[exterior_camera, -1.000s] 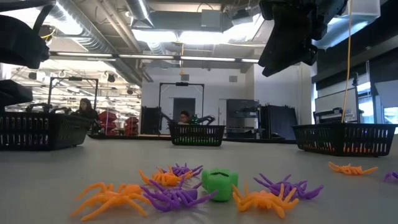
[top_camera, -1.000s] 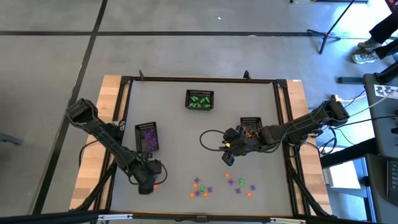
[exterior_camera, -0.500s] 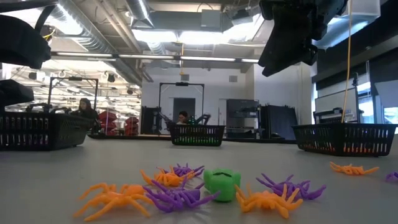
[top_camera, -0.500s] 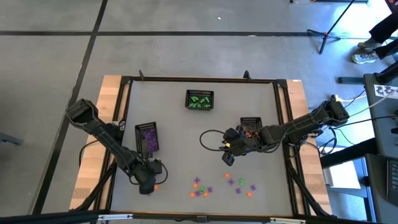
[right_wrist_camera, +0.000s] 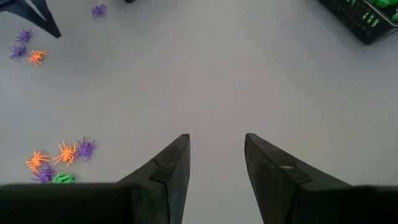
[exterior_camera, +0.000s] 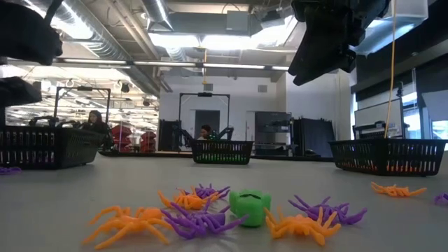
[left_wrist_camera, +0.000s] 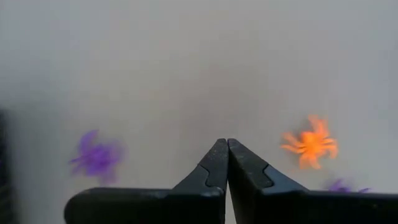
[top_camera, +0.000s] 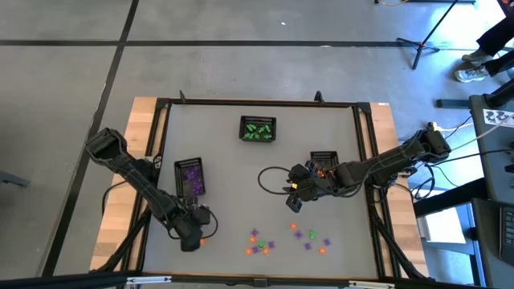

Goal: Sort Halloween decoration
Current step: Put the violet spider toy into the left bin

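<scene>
Small purple, orange and green Halloween decorations (top_camera: 259, 241) lie scattered near the table's near edge, more of them (top_camera: 310, 235) to the right; the low view shows spiders (exterior_camera: 199, 213) and a green piece (exterior_camera: 249, 206). My left gripper (left_wrist_camera: 227, 146) is shut with nothing between its fingers, low over the table near the front left (top_camera: 193, 233). A purple spider (left_wrist_camera: 96, 157) and an orange spider (left_wrist_camera: 311, 144) lie on either side of it. My right gripper (right_wrist_camera: 216, 155) hangs open above the table's middle right (top_camera: 294, 204), holding nothing.
Three black mesh baskets stand on the table: one with purple pieces (top_camera: 190, 177) at the left, one with green pieces (top_camera: 258, 128) at the back, and one with orange pieces (top_camera: 324, 159) at the right, partly under my right arm. People show in the room behind (exterior_camera: 205, 131).
My left gripper has risen a little. In the low view a purple spider now lies on the table at the far left, where none showed before. My right gripper has kept still.
</scene>
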Controlling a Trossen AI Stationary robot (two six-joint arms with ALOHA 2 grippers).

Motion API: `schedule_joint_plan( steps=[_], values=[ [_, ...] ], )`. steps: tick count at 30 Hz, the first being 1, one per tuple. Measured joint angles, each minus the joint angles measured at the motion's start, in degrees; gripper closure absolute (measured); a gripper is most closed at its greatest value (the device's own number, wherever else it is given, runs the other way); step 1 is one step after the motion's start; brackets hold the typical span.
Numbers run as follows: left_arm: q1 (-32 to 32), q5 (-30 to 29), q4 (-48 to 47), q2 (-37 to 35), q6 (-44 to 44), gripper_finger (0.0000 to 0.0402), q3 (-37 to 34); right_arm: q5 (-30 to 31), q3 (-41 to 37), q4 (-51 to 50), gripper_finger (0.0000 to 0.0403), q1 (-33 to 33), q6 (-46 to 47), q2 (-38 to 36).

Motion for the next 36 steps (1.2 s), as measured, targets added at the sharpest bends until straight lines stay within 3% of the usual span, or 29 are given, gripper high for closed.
schedule_joint_plan(
  steps=[9, 15, 18, 26, 36],
  values=[
    [0.52, -1.03, -9.34, -3.37, 1.31, 0.0390, 1.10, 0.00, 0.00, 0.02, 0.0253, 0.00, 0.01, 0.00],
    [0.49, -8.19, -16.69, -9.40, 0.22, 0.0376, 0.88, -0.02, 0.00, 0.03, 0.0253, 0.00, 0.09, 0.00],
    [0.72, -9.51, -16.87, -12.02, 0.14, 0.0368, -1.74, 0.00, 0.00, 0.02, 0.0253, 0.00, 0.11, 0.00],
    [1.30, -3.75, -11.53, -15.84, -4.35, 0.0348, -10.53, -0.02, 0.00, 0.04, 0.0253, 0.00, 0.15, 0.00],
    [1.68, -8.01, -17.49, -19.87, -9.83, 0.0345, -11.19, -0.02, 0.00, 0.08, 0.0253, 0.00, 0.24, 0.00]
  ],
)
